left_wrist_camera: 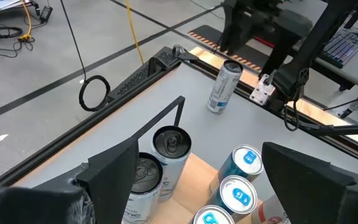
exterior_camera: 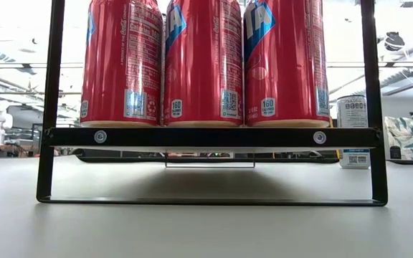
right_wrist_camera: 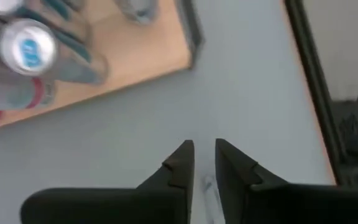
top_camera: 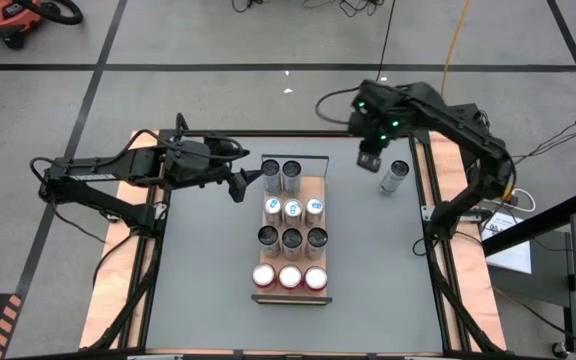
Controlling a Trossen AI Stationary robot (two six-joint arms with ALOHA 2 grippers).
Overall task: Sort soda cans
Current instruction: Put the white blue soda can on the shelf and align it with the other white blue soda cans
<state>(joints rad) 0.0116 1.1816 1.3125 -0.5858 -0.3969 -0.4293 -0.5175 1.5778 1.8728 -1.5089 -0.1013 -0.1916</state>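
Since the lone silver-grey can stands upright on the bench just beside the right hand, whose fingers stand barely apart on nothing, that arm is nearer; the left hand gapes by the tray.

Even, bright overhead light. The red cans loom close against glaring windows, shadow pooling beneath. The right wrist view is motion-blurred throughout.
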